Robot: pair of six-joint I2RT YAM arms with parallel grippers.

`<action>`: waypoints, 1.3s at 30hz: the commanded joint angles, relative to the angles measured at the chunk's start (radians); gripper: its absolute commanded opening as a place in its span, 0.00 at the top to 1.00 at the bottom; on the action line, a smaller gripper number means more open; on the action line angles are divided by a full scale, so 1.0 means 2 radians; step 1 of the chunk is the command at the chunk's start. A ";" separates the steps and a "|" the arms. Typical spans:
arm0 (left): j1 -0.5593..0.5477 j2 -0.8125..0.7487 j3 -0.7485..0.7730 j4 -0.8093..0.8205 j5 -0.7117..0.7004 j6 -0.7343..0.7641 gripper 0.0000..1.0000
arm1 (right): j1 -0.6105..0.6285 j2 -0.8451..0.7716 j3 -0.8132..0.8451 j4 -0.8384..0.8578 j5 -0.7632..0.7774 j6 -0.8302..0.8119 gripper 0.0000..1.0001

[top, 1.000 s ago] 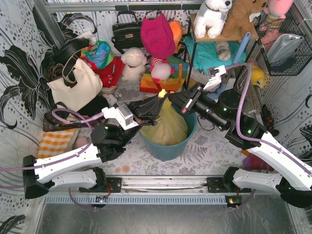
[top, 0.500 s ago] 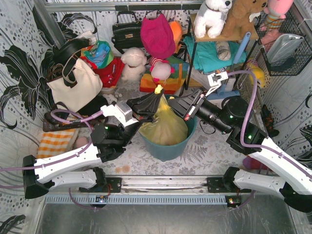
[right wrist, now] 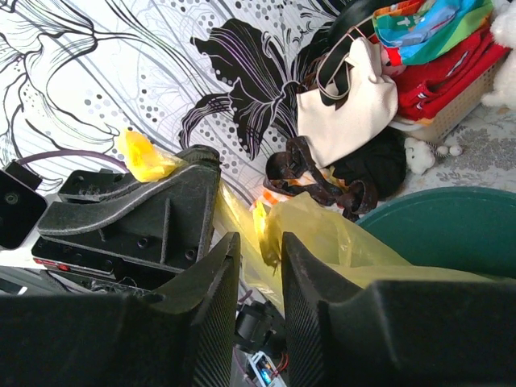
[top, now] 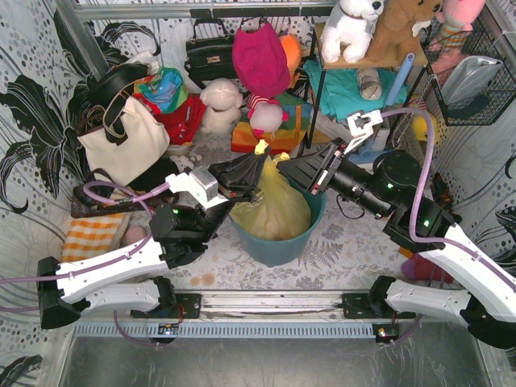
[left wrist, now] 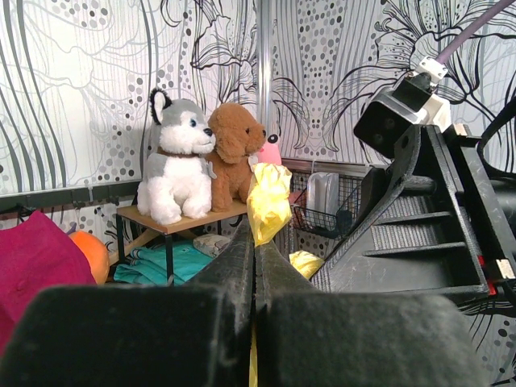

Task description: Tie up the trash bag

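From overhead I see the trash bag sitting in the teal bucket at the middle of the frame. Its yellow body bulges above the rim, and its neck is drawn up into a thin tuft just above centre. My left gripper reaches in from the lower left and has that neck pinched. On the left wrist camera its jaws are pressed flat together with no gap, and a crumpled knob of yellow plastic pokes up past the tips at mid-frame, in front of a grey husky plush and a brown plush on a shelf. My right gripper comes in from the right and points at the same neck, its tips just beside the left one's. On the right wrist camera its fingers stand a narrow slot apart, partly open, and a strand of yellow plastic shows in that slot. I cannot tell whether the fingers touch the strand. A cream tote bag leans at the left of the overhead frame, well apart from the bucket.
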 commanded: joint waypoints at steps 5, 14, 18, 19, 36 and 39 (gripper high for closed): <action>0.003 -0.012 -0.006 0.029 -0.004 0.009 1.00 | 0.003 0.006 0.027 -0.034 0.016 -0.023 0.82; 0.003 -0.011 -0.006 0.031 -0.002 0.007 1.00 | 0.003 0.003 0.030 -0.035 0.018 -0.034 1.00; 0.002 -0.012 -0.006 0.031 -0.001 0.004 1.00 | 0.003 0.004 0.035 -0.026 0.026 -0.041 0.67; 0.002 -0.012 -0.007 0.032 -0.001 0.004 1.00 | 0.003 0.006 0.038 -0.024 0.026 -0.043 0.63; 0.003 -0.010 -0.006 0.038 0.003 0.003 1.00 | 0.003 0.041 0.063 0.007 0.035 -0.089 0.49; 0.003 -0.009 -0.006 0.038 0.003 0.003 1.00 | 0.003 0.048 0.068 0.007 0.043 -0.097 0.41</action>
